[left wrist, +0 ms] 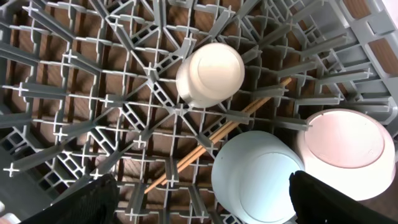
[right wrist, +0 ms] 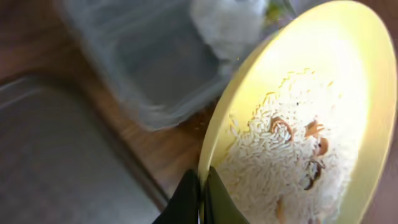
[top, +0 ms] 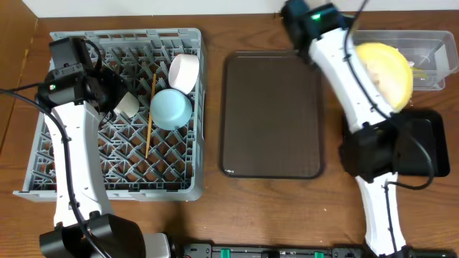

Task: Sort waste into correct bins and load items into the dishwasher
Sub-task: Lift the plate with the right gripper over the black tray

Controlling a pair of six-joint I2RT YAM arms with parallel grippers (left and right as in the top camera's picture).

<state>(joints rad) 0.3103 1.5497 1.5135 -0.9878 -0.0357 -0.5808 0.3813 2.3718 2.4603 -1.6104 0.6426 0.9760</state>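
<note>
1. Right gripper pinches the rim of the round pale yellow plate, just beside the clear plastic rectangular tub; whitish rice scraps lie on it.
2. Left gripper spread wide, empty, above the grey plastic dish rack.
3. Judged step: dumping scraps. The next move calls for a steeper tilt over a bin.

Staged test bench laid out as a dish-clearing station. My left arm and my right arm, both white, rise from mounts at the near edge of a bare wooden table, and a black cable trails off to the side. Kitchen goods sit in a row across the table: grey dish rack holding bowls, brown serving tray, clear tub, black tray and a yellow plate of rice scraps.
</note>
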